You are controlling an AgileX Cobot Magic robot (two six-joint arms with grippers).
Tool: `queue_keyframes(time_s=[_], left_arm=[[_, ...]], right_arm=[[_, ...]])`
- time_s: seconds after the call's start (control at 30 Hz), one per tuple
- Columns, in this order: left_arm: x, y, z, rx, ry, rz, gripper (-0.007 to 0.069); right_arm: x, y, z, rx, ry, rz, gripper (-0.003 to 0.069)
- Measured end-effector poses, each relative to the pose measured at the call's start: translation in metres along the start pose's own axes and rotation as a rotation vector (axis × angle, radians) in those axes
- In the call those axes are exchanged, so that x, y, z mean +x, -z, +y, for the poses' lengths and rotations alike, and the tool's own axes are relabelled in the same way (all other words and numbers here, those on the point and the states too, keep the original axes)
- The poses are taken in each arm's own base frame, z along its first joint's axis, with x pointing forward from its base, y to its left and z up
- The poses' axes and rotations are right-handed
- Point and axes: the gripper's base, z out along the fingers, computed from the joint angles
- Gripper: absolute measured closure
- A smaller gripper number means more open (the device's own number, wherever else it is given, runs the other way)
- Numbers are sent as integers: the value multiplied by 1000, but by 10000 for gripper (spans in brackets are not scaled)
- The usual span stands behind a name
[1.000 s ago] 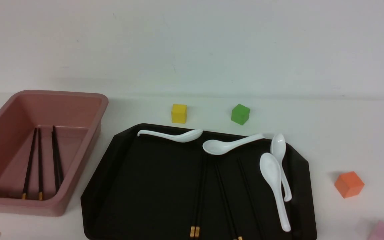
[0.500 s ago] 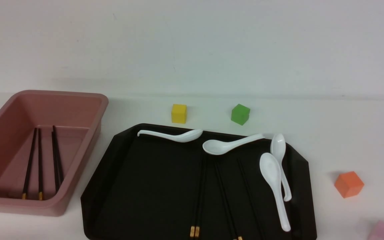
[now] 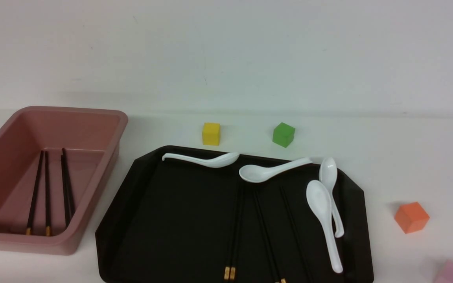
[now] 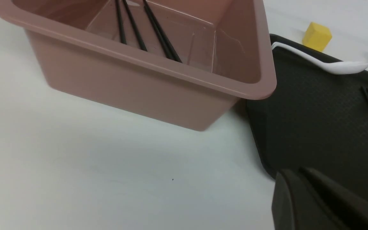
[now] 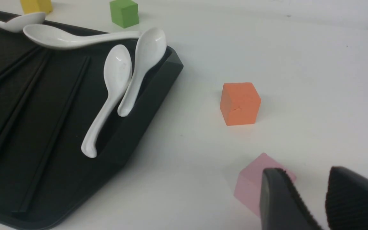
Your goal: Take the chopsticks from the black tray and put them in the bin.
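Chopsticks (image 3: 266,236) in the tray (image 3: 187,220) point lengthwise away, gold-banded ends nearest.

No lettering, label, brand, number or sign can be read in any of the three views. Nothing legible is printed on the pink bin (image 3: 96,188), the black tray (image 3: 352,220), the white spoons (image 3: 275,169) or the coloured blocks (image 3: 211,134) (gold bands are seen on some chopsticks (image 3: 47,196), but no characters can be made out).
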Motion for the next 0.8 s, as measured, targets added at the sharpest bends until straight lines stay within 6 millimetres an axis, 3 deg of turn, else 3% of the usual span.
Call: queue_keyframes(time_s=[0.8], left_arm=[[0, 0, 0, 0, 0, 0, 584]], right_arm=[[0, 0, 0, 0, 0, 0, 417]])
